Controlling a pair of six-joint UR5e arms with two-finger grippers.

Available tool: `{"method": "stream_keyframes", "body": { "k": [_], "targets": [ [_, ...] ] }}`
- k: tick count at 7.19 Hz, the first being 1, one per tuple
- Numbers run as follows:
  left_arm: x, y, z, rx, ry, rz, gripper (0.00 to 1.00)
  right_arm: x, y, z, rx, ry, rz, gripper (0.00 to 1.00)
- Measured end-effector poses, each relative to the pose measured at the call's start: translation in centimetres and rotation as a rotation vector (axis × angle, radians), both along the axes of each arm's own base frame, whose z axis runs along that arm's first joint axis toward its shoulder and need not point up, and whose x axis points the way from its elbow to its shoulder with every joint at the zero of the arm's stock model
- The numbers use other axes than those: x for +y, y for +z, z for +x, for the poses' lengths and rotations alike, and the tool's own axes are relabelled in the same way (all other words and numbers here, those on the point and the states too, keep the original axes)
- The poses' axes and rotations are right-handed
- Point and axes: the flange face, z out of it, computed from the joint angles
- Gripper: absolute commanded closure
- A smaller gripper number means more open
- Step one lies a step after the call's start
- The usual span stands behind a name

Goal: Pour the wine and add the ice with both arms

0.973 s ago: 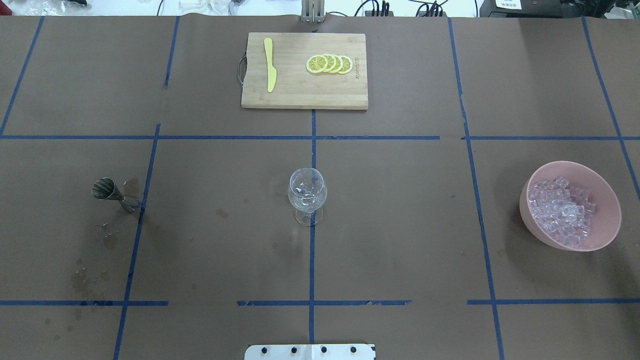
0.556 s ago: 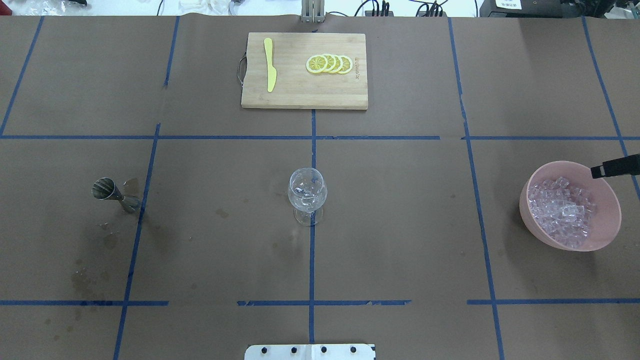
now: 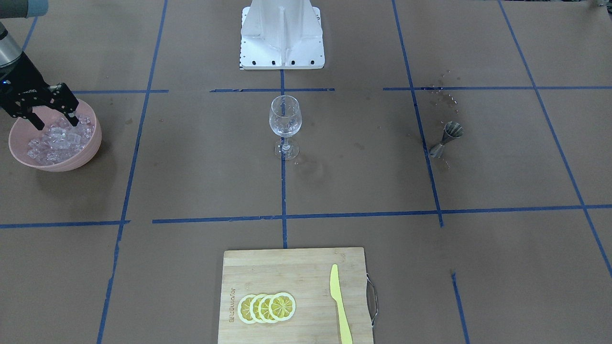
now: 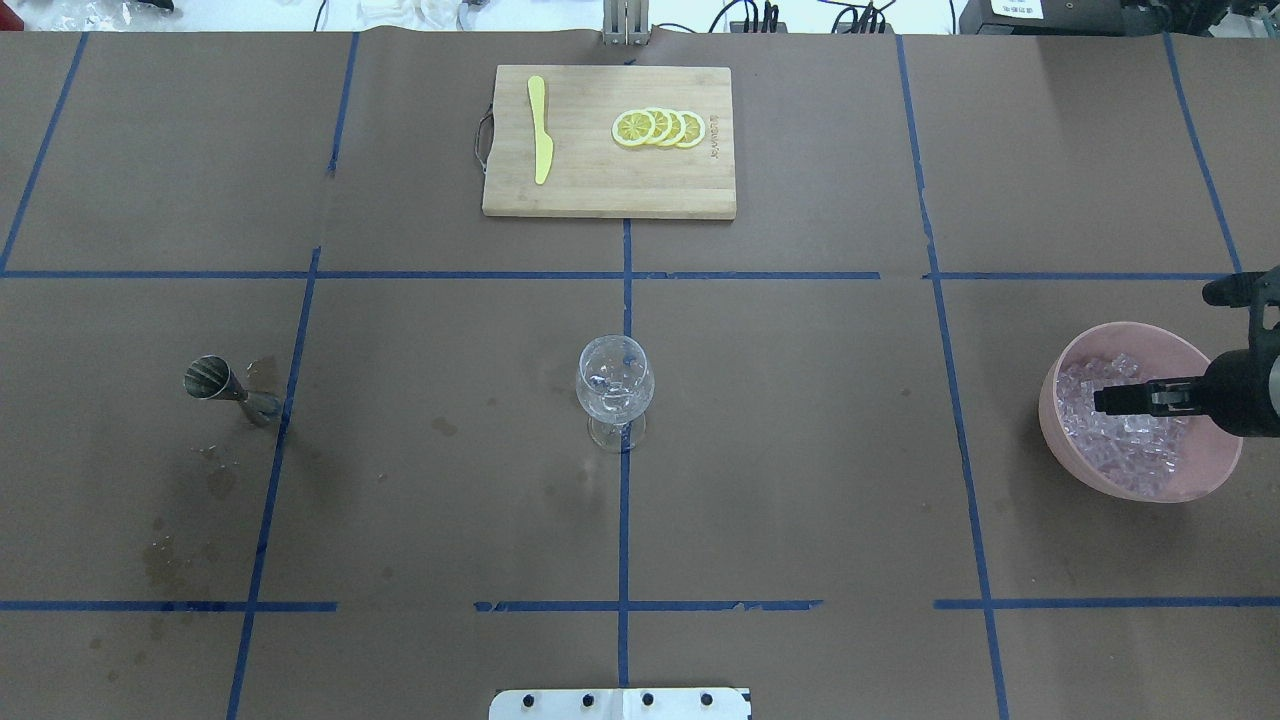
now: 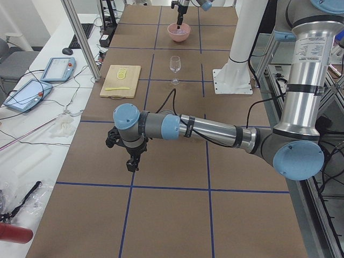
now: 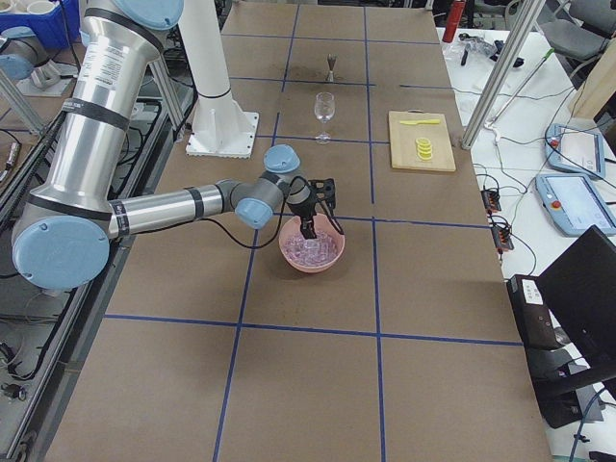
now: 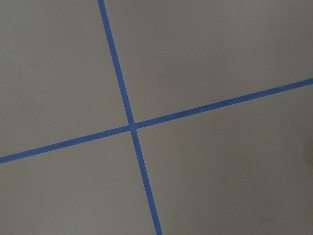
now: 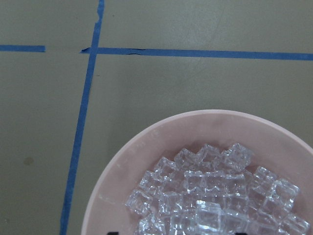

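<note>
The ice (image 4: 1125, 425) is heaped in a pink bowl (image 4: 1052, 395) at the table's right end; the right wrist view looks straight down on the ice (image 8: 210, 196). My right gripper (image 4: 1155, 347) hangs just over the heap with its fingers spread wide, open (image 3: 53, 122), nothing between them. At the table's centre stands a clear stemmed glass (image 4: 615, 385); any wine in it is too faint to make out. My left gripper (image 5: 131, 161) shows only in the exterior left view, low over bare table far to the left, and I cannot tell whether it is open or shut.
A metal jigger (image 4: 215, 380) stands at the left with wet spots (image 4: 165, 555) around it. A wooden cutting board (image 4: 700, 190) at the far middle carries lemon slices (image 4: 660, 128) and a yellow knife (image 4: 540, 130). The white pedestal (image 3: 282, 33) stands at the near edge.
My right gripper has come in from the right edge: out of view a second ago, then one fingertip at the bowl's far rim, now spread over the ice. My left gripper has shifted sideways and turned; nothing else moved.
</note>
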Motion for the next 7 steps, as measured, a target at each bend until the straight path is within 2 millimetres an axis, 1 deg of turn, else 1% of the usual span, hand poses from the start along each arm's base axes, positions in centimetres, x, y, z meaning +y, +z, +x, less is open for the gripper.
{"method": "stream_keyframes", "body": {
  "k": [1, 3, 4, 5, 6, 7],
  "targets": [
    [0.0, -0.1, 0.0, 0.000, 0.000, 0.006, 0.00, 0.4, 0.7, -0.8, 0.020, 0.006, 0.005, 0.18],
    [-0.2, 0.0, 0.1, 0.003, 0.001, 0.024, 0.00, 0.8, 1.8, -0.9, 0.044, 0.005, 0.005, 0.21],
    [-0.2, 0.0, 0.1, 0.004, 0.001, 0.030, 0.00, 0.9, 2.7, -0.9, 0.047, 0.003, 0.006, 0.27],
    [-0.2, 0.0, 0.1, 0.004, 0.002, 0.033, 0.00, 0.9, 3.7, -0.9, 0.043, 0.003, 0.010, 0.52],
    [-0.2, 0.0, 0.1, 0.005, 0.002, 0.034, 0.00, 0.9, 4.3, -0.9, 0.040, 0.003, 0.012, 0.88],
    [-0.2, 0.0, 0.1, 0.005, 0.002, 0.034, 0.00, 0.9, 4.5, -0.9, 0.037, 0.003, 0.013, 1.00]
  ]
}}
